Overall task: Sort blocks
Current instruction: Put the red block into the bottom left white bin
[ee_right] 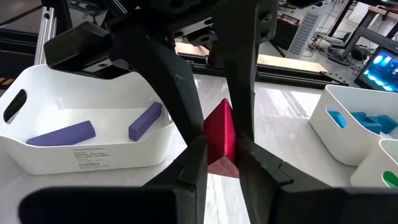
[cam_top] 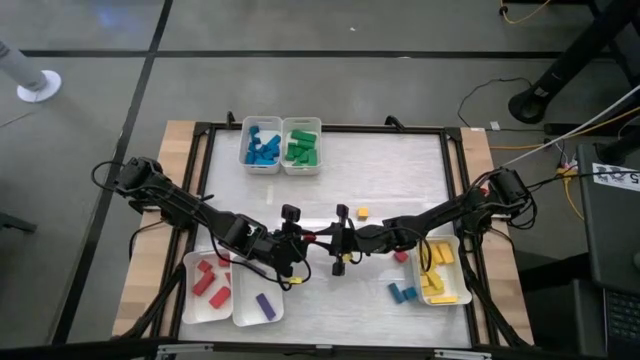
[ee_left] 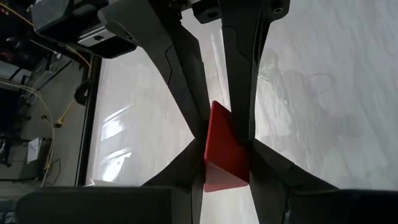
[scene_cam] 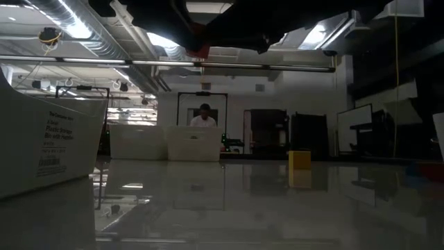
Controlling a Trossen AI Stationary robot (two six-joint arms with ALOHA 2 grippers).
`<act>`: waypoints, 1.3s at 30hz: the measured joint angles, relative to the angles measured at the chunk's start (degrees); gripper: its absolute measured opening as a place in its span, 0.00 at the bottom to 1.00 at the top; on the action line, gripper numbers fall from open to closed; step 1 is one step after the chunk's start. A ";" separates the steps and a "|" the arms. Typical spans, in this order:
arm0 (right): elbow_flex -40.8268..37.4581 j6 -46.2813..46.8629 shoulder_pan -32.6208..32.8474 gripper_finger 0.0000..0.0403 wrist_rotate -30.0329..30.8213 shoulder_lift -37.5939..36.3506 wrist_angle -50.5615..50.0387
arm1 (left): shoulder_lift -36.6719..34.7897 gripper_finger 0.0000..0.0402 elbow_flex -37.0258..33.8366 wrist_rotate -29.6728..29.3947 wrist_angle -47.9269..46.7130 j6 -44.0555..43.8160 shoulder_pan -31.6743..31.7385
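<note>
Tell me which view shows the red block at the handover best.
The left wrist view: the red block fills the centre, pinched between the left gripper fingers. The right wrist view shows it in the right gripper. The high view gives a red speck; the low view shows it only dimly.

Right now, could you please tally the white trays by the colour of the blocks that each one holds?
Tray of blue blocks: 1
Tray of green blocks: 1
Tray of red blocks: 1
Tray of purple blocks: 1
Tray of yellow blocks: 1
Total: 5 trays
</note>
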 joint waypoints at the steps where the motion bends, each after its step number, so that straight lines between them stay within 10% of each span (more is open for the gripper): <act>1: 0.00 0.00 0.00 0.19 0.02 0.00 -0.02 | 0.00 0.21 0.00 -0.03 0.00 0.01 0.00; 18: 0.00 -0.07 0.07 0.49 -0.19 -0.26 -0.20 | 0.00 0.21 0.00 -0.44 0.19 0.09 0.07; 39: 0.00 -4.19 0.04 0.51 1.42 -4.20 -5.86 | -0.15 0.22 0.22 -0.57 1.35 -1.92 0.02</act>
